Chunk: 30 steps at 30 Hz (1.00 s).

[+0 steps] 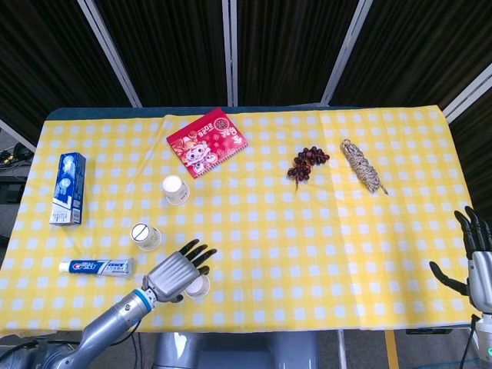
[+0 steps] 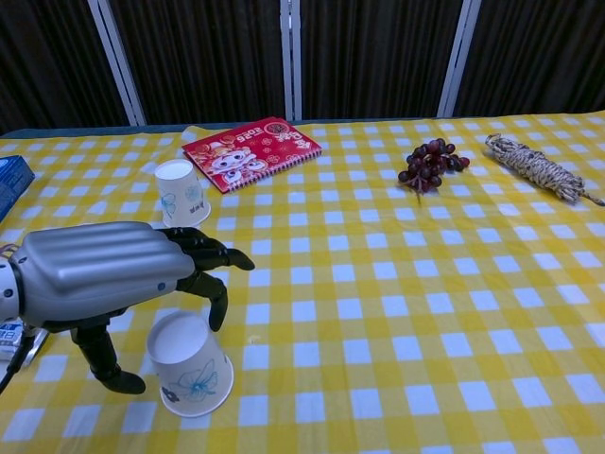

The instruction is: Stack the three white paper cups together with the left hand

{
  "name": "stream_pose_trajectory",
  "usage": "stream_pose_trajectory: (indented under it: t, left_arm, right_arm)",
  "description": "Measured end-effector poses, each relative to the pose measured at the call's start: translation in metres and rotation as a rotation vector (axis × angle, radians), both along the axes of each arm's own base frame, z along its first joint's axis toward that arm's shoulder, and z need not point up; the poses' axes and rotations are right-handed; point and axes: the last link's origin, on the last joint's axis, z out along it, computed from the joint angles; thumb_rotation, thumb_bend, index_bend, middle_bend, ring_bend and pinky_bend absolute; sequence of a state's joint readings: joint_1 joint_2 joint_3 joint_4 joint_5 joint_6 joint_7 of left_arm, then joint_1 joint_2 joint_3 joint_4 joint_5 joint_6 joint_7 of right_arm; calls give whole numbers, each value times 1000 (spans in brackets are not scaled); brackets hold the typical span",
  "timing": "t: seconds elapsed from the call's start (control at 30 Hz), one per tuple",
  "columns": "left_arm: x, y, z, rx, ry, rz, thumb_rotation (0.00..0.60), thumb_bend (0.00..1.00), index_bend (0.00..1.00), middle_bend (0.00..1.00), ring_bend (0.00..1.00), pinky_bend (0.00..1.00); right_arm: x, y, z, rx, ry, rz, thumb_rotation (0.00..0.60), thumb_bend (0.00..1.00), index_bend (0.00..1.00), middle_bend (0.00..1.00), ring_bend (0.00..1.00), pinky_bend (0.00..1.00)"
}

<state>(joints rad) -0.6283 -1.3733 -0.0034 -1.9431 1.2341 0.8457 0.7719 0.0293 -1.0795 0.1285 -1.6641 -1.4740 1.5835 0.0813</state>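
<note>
Three white paper cups with floral prints stand upside down on the yellow checked cloth. The far cup [image 1: 175, 189] [image 2: 181, 193] stands alone. The middle cup [image 1: 144, 236] shows in the head view; in the chest view my left hand hides it. The near cup [image 1: 199, 287] [image 2: 189, 364] sits by the front edge. My left hand [image 1: 178, 273] [image 2: 113, 274] hovers over the near cup, fingers [image 2: 210, 257] spread past its far side and thumb down at its left, holding nothing. My right hand [image 1: 477, 257] is open at the table's right front edge.
A red booklet [image 1: 206, 142] [image 2: 251, 151], dark grapes [image 1: 307, 162] [image 2: 427, 162] and a coil of rope [image 1: 361, 166] [image 2: 532, 166] lie at the back. A toothpaste box [image 1: 68, 188] and a tube [image 1: 96, 267] lie at the left.
</note>
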Motion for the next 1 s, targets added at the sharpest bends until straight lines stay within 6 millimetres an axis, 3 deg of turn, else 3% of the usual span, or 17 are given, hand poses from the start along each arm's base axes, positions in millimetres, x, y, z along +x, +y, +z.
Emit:
stream_pose_trajectory:
  t: [0.2,0.3,0.57,0.7,1.0]
  left_arm:
    - [-2,1,1,15,-8,10,600,138,462,0,0,0]
    - [-4,2,5,28,-12,12,600,191,471,0,0,0]
    - [-9,11,23,72,-40,32,600,201,426,0,0,0]
    - [-10,22,46,128,-66,45,600,201,403,0,0,0]
    - [-26,56,123,305,-118,126,600,201,398,0,0,0]
  right_arm:
    - [0,0,1,-7,-2,-1,600,110,47,0,0,0]
    - [-1,0,1,-6,-2,-1,600,110,47,0,0,0]
    - [0,1,1,-11,-2,4,600,111,47,0,0,0]
    - [0,1,1,-10,-2,2,600,110,47,0,0,0]
    - [2,1,-2,-1,7,5,600,110,47,0,0,0]
